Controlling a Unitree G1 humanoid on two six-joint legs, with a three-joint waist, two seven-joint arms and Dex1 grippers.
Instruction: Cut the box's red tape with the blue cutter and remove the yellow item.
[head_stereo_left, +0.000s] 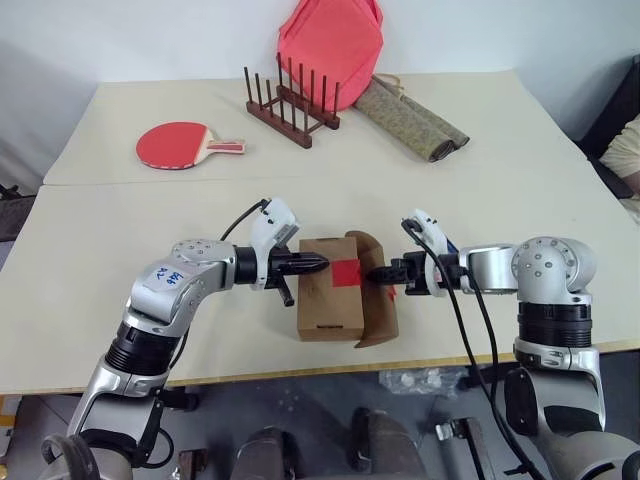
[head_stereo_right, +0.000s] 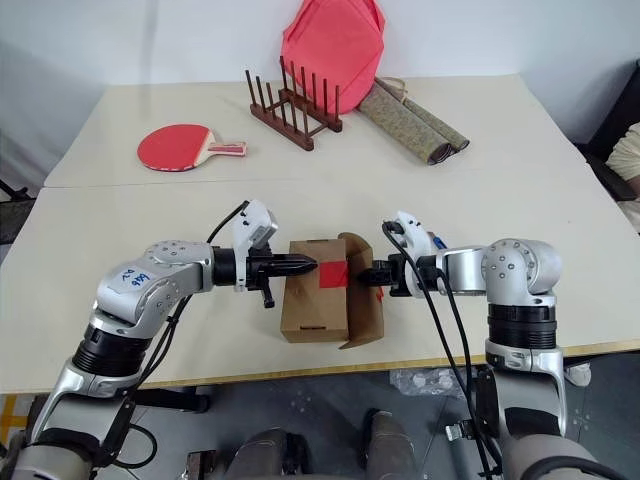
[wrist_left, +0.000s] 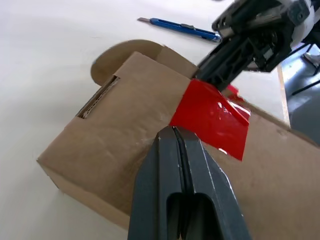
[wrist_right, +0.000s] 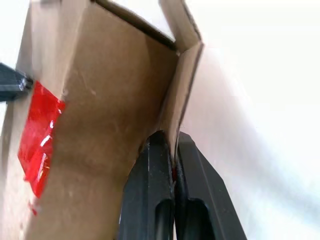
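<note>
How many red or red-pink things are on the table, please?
3: the red tape on the box between the grippers; the red table-tennis paddle at the far left; the red-pink bag at the far edge, behind the wooden rack.

Centre frame: cardboard box (head_stereo_right: 312, 300) with red tape (head_stereo_right: 333, 272) on a pale surface (head_stereo_right: 480, 190). Left hand (head_stereo_right: 312, 266) presses its lid, fingers together; right hand (head_stereo_right: 364, 277) pinches the raised flap (head_stereo_right: 365, 290).

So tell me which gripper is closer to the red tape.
Left. The left gripper, jaws shut, rests on the box lid right at the red tape. The right gripper pinches the raised flap just beyond the tape.
</note>
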